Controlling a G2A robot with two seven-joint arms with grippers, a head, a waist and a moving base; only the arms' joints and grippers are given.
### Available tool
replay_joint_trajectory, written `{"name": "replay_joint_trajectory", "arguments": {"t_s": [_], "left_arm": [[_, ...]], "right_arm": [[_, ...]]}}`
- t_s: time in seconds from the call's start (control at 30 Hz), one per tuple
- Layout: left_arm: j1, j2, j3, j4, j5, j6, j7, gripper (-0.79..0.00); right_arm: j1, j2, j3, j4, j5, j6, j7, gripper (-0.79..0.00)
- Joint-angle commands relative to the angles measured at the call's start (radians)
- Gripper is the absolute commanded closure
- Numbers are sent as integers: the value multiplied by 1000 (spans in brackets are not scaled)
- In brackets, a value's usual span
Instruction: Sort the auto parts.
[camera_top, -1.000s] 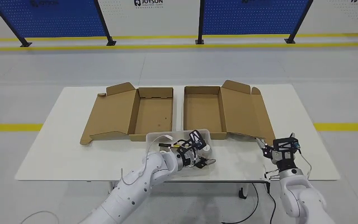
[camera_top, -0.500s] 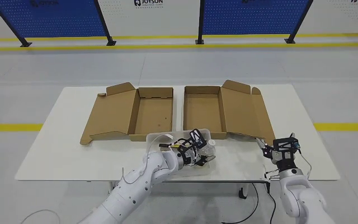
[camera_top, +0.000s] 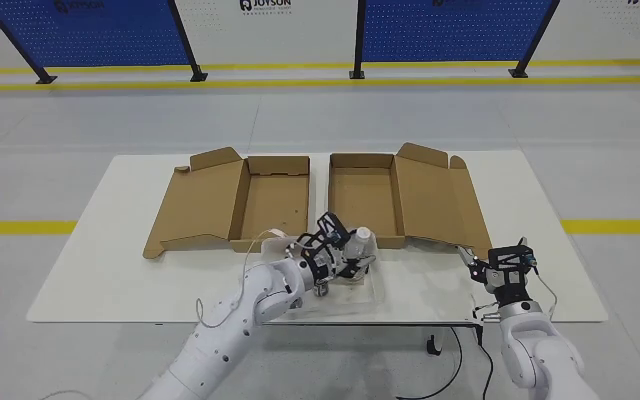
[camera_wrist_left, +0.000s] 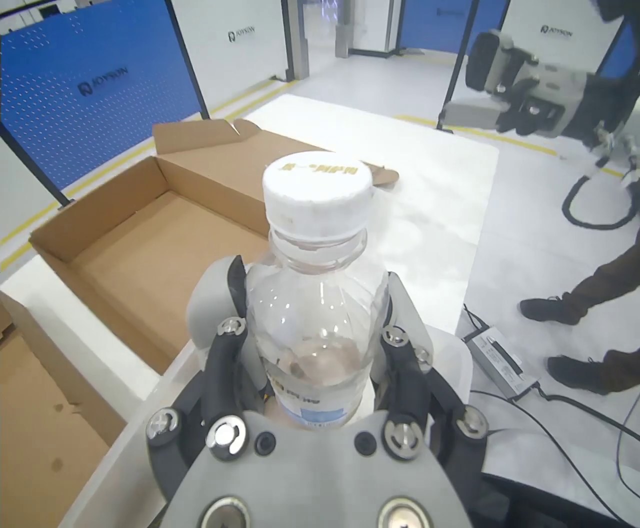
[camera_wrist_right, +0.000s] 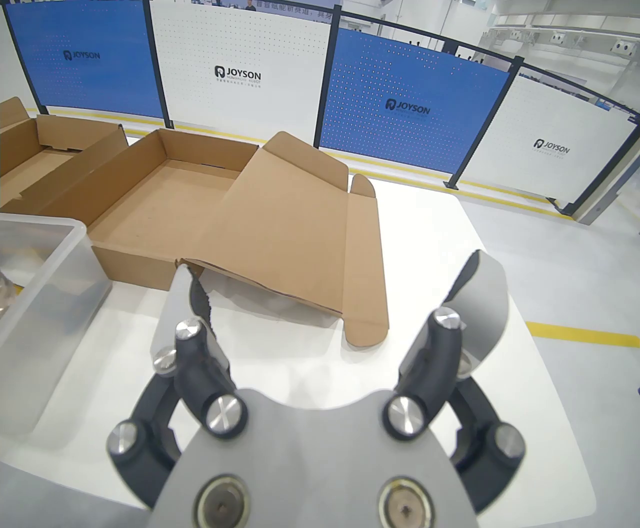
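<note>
A clear plastic bottle (camera_wrist_left: 320, 320) with a white cap is clamped at its shoulder by my left gripper (camera_wrist_left: 312, 295), which is shut on it. In the top view the bottle (camera_top: 360, 241) hangs above the far edge of the clear plastic bin (camera_top: 375, 290), just before the near wall of the right cardboard box (camera_top: 365, 200). My left gripper (camera_top: 345, 255) and arm cover most of the bin. My right gripper (camera_wrist_right: 330, 285) stands open and holds nothing, low over the table's front right, near the right box's flap (camera_wrist_right: 300, 230). The right gripper (camera_top: 497, 262) sits by the table's front right corner.
A second open cardboard box (camera_top: 270, 205) lies left of the first, flaps spread outward. The right box (camera_wrist_left: 140, 250) has a bare floor. The bin's (camera_wrist_right: 45, 280) wall stands off to the side of my right gripper. White tabletop (camera_top: 120, 260) extends at the left.
My left gripper has risen out of the bin with the bottle and moved away from the front edge, toward the right box. The right arm has kept still.
</note>
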Motion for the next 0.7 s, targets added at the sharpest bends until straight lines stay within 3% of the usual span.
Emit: {"name": "replay_joint_trajectory", "arguments": {"t_s": [0.0,0.37,0.67], "left_arm": [[26,12,-45,-39,-36,-40,-15,0],[200,74,-275,-298,-69,-155,-108,0],[295,95,-357,-376,-65,-154,-105,0]], "right_arm": [[0,0,0,0,0,0,0,-785],[0,0,0,0,0,0,0,-785],[0,0,0,0,0,0,0,-785]]}}
